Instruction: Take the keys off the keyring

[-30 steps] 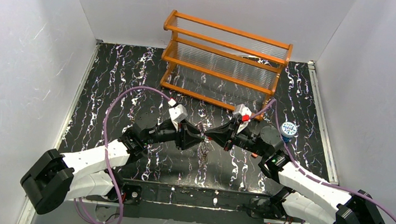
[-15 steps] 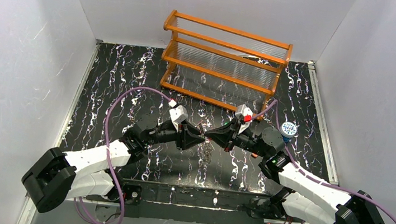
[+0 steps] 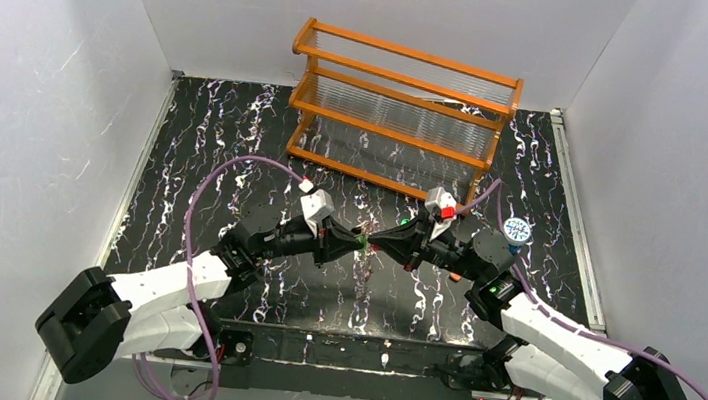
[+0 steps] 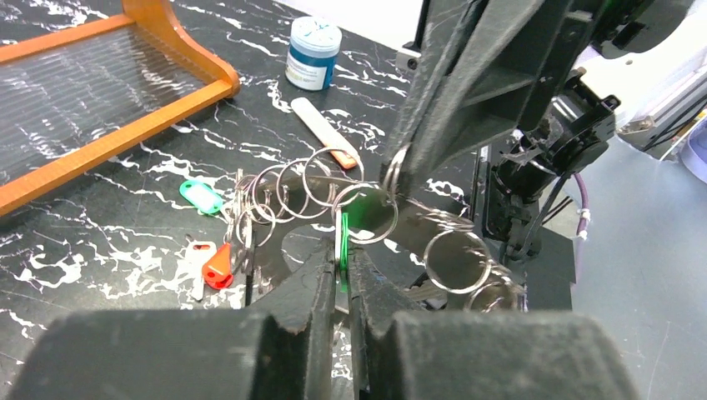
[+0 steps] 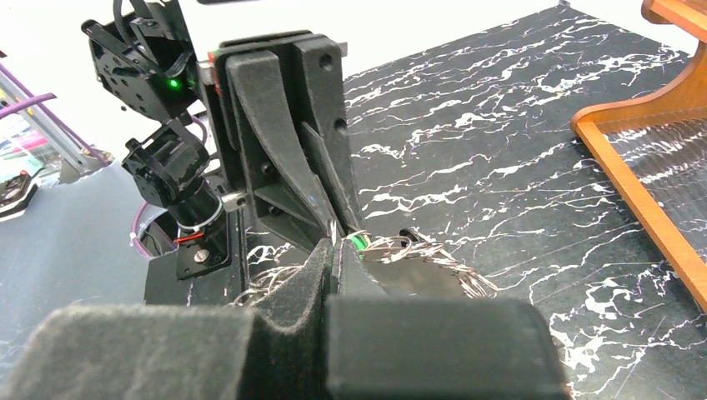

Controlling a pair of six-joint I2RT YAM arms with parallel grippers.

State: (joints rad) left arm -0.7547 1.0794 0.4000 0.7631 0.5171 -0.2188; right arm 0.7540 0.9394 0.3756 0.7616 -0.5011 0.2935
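Above mid-table, the grippers meet tip to tip at the keyring [image 4: 367, 212]: left gripper [image 3: 349, 244] at 9 o'clock, right gripper [image 3: 378, 242] at 3.
The left pinches the green key [image 4: 343, 242] edge-on, its long axis along the fingers. The right, pressed together, nips one loop of the keyring, touching the key at 1 o'clock in the left wrist view. The key likely has to slide off toward 9. The red key [image 4: 218, 264] trails on the table. The rack [image 3: 402, 95] at 12 has clear ribbed shelves; the jar [image 3: 517, 231] is lidded, contents unseen.
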